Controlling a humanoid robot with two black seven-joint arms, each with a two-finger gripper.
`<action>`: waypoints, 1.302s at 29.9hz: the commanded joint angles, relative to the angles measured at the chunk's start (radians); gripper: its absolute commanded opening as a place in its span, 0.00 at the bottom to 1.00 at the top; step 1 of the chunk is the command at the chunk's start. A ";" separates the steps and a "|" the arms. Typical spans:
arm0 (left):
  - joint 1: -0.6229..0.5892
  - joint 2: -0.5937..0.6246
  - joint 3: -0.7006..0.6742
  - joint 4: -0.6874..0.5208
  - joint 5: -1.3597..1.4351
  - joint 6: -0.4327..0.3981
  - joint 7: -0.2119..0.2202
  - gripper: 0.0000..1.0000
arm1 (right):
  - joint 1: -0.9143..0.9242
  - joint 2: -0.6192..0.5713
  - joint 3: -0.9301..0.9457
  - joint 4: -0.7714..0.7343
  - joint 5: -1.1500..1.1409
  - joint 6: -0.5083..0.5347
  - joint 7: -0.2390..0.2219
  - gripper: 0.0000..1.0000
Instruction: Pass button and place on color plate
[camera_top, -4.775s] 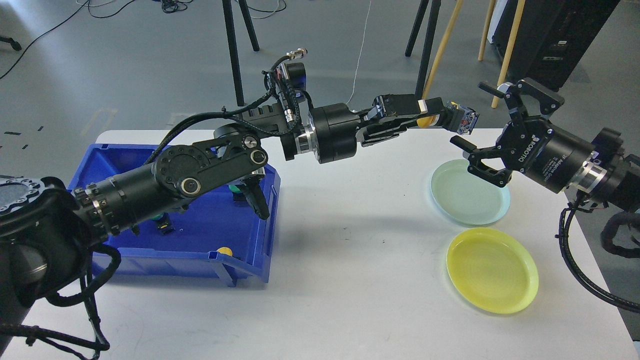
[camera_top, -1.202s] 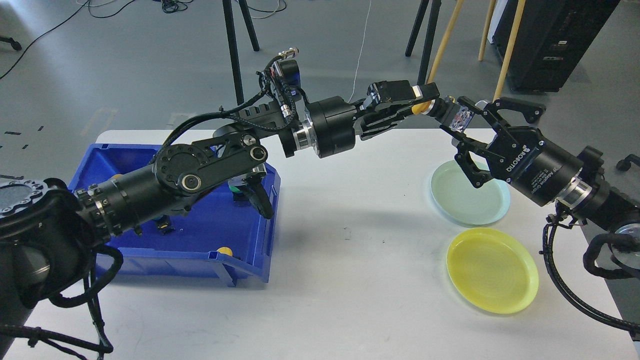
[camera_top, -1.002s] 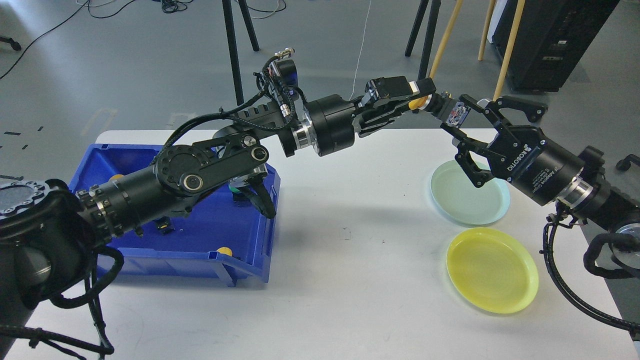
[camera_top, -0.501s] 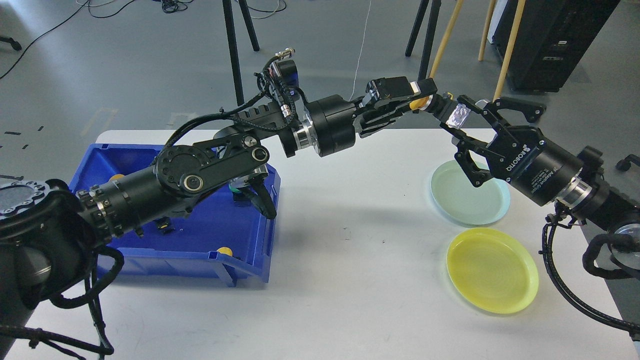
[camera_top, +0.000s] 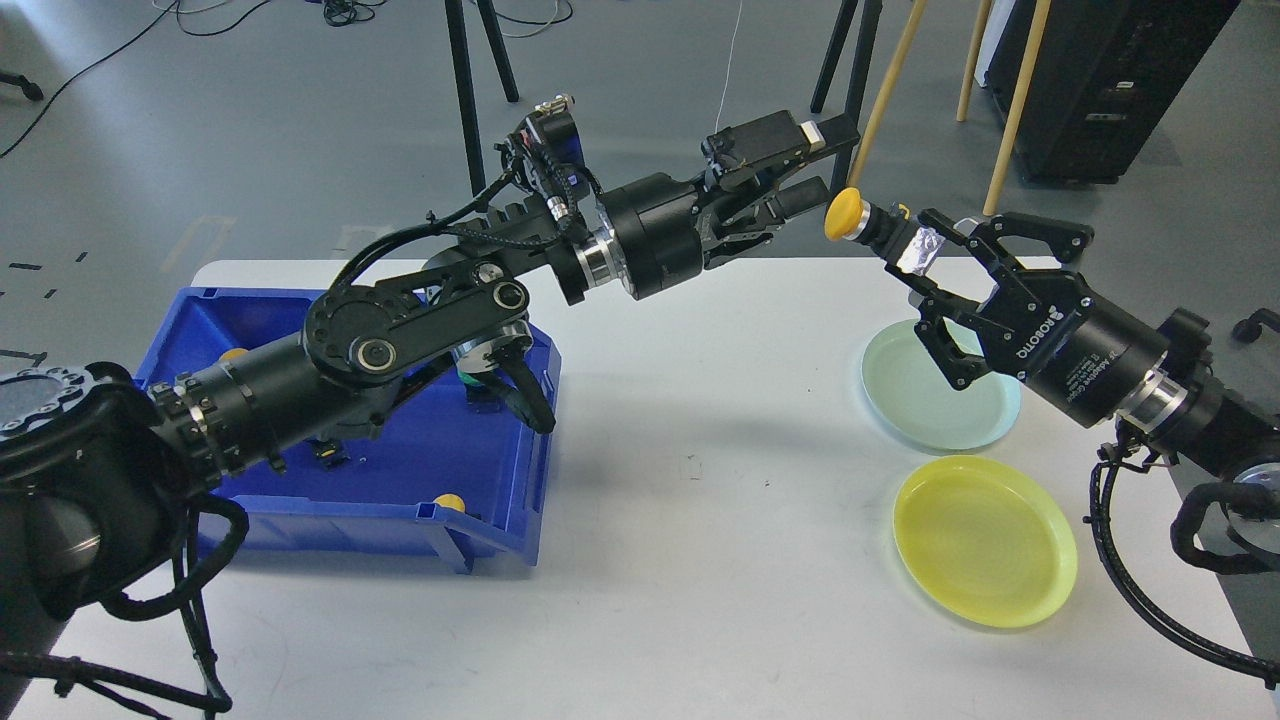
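A button with a yellow cap (camera_top: 846, 213) and a black and silver body hangs in the air above the table's far right. My right gripper (camera_top: 915, 256) is shut on its body, with the cap pointing left. My left gripper (camera_top: 822, 165) is open and empty, just up and left of the cap and apart from it. A yellow plate (camera_top: 985, 541) lies at the front right. A pale green plate (camera_top: 935, 405) lies behind it, partly under my right gripper.
A blue bin (camera_top: 500, 520) stands at the left under my left arm, with more buttons in it, yellow (camera_top: 449, 502) and green (camera_top: 468, 378). Tripod legs and wooden poles stand on the floor behind the white table (camera_top: 700, 560).
My left gripper has opened, let go of the button and drawn back up and left. My right gripper has closed on the button body and holds it alone.
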 joint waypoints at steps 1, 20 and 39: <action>0.008 0.030 -0.031 0.000 -0.043 -0.003 0.000 0.90 | -0.087 -0.039 0.063 -0.021 0.001 0.000 0.000 0.00; -0.026 0.579 0.032 -0.119 0.346 -0.205 0.000 0.91 | -0.386 -0.246 -0.024 -0.075 -0.267 -0.031 -0.046 0.00; -0.045 0.616 0.253 0.045 0.974 -0.216 0.000 0.93 | -0.369 -0.094 -0.035 -0.219 -0.249 -0.035 -0.092 0.99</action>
